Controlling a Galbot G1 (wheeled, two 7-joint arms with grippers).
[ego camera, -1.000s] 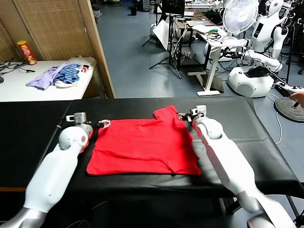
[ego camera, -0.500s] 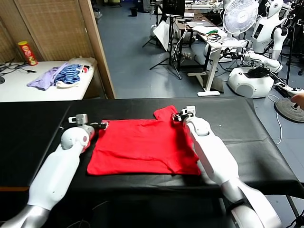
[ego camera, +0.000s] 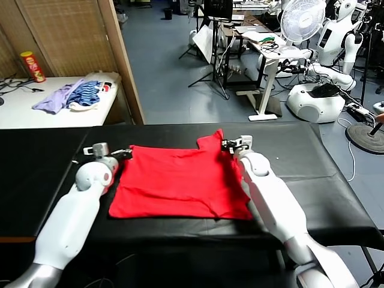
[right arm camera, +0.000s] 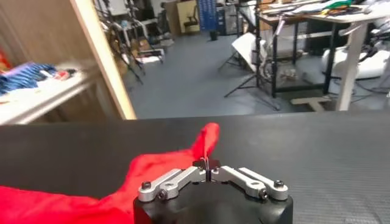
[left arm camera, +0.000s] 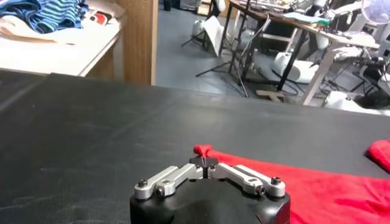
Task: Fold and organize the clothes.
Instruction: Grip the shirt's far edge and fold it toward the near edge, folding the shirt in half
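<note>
The red T-shirt (ego camera: 180, 183) lies spread flat on the black counter (ego camera: 312, 180) — plain side up, no print showing. Its far edge is lifted at both corners: the left hand (ego camera: 127, 153) pinches 1 corner, the right hand (ego camera: 227, 144) the other, where a sleeve stands up in a small peak — the near hem rests flat.

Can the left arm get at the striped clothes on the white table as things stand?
Probably not: the left gripper is shut on the red T-shirt's corner, and the striped clothes lie far off on the white table.
</note>
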